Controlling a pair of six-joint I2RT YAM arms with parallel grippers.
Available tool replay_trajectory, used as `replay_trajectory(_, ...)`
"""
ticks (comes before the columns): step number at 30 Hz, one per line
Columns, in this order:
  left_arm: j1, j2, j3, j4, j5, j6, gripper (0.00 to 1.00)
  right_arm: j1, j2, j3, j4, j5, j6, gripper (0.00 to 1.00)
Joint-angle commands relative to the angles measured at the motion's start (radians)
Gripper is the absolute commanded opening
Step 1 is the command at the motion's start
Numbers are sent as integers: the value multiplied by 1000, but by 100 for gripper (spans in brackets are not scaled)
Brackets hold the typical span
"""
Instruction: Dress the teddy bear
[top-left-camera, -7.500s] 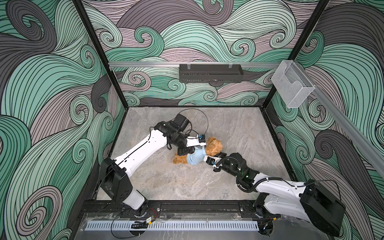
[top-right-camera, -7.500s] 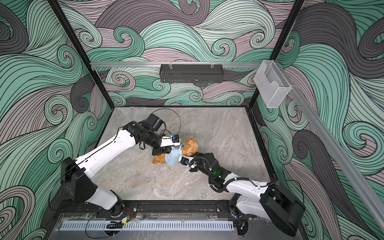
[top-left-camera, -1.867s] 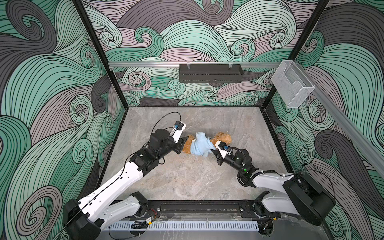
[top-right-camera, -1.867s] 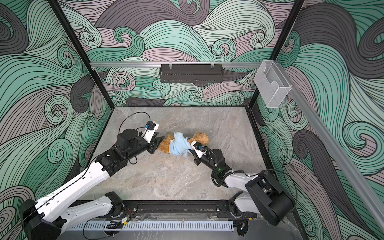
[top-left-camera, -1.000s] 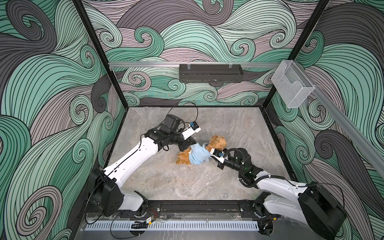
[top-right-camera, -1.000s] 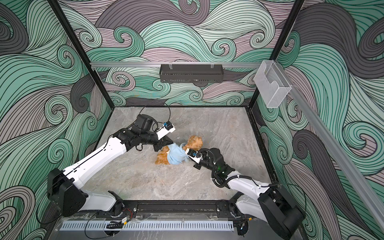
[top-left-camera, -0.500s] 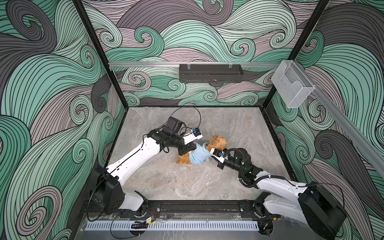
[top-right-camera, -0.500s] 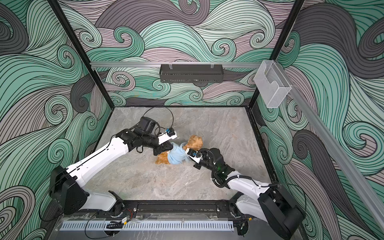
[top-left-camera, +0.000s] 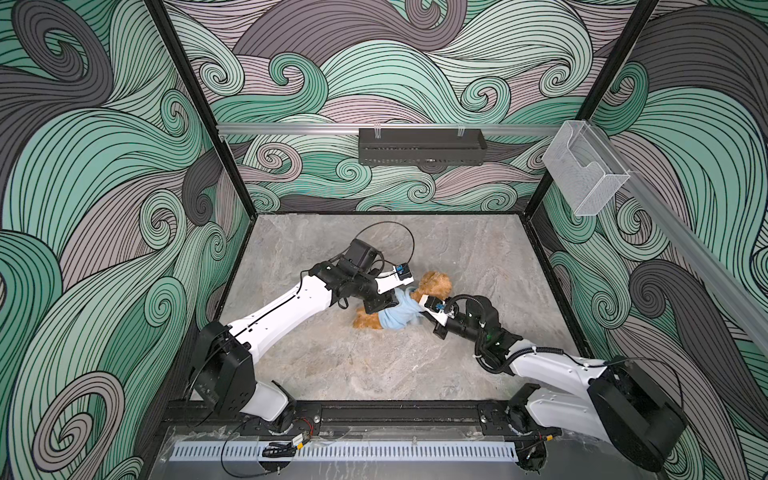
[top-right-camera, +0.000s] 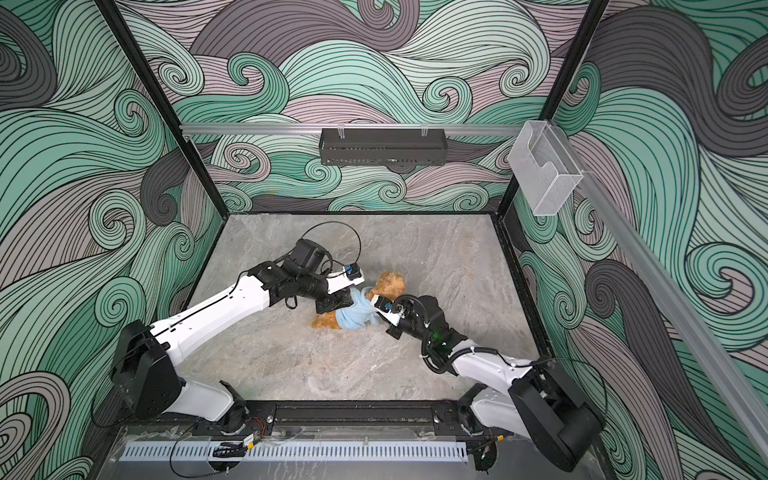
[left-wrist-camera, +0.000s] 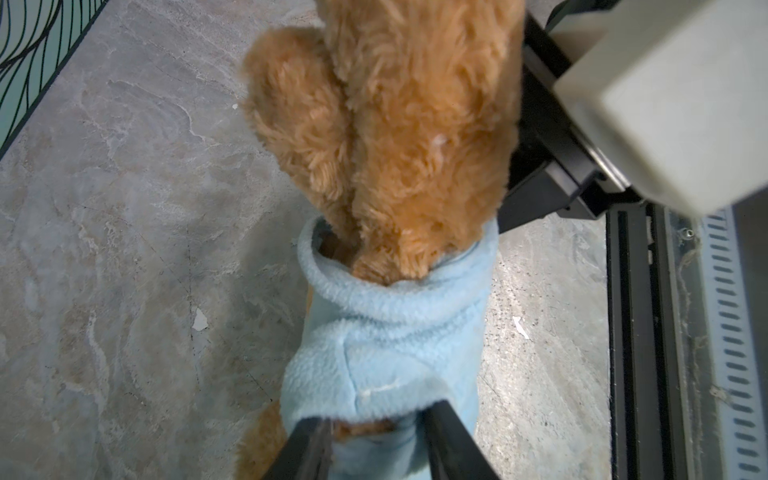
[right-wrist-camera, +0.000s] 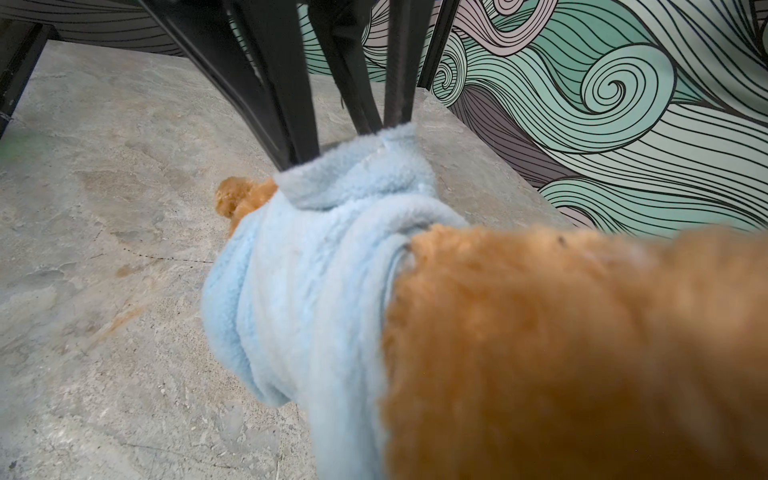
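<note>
The teddy bear lies on its side mid-table, its golden-brown head toward the back. A light-blue fleece garment covers its torso, and its legs stick out on the left. My left gripper is open, its fingers straddling the garment's edge with fleece and a little fur between them. My right gripper is shut at the bear's collar. The right wrist view hides those fingers under fur and fleece.
The grey marble tabletop is closed in by patterned walls at the back and both sides. A black frame rail runs along the front edge. A black tray hangs on the back rail, and a white wire-mesh basket hangs on the right wall.
My left gripper's jaws have parted from shut and now stand around the garment's edge, a little closer to the bear. The right gripper and the bear have stayed put.
</note>
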Motion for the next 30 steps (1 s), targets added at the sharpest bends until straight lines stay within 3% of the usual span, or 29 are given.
replay_trajectory(1,-7,50,23,-37,-2,-22,44,2,3,38,171,-54,31,0)
replay_trajectory(5,-10,112,43,-118,118,-25,45,2,19,48,245,-43,72,0)
replay_trajectory(15,-43,250,103,-201,223,-59,46,17,123,125,497,42,291,0)
replay_trajectory(17,-43,230,98,-157,250,-84,40,30,134,150,472,74,294,0)
replay_trajectory(19,-41,198,90,-98,252,-115,25,32,143,154,456,105,306,0)
replay_trajectory(22,-23,141,84,-22,206,-181,0,32,145,132,414,151,317,0)
replay_trajectory(26,22,12,27,147,109,-311,0,23,136,63,335,202,317,0)
replay_trajectory(30,26,-145,-100,385,-192,-400,0,16,96,3,258,211,332,0)
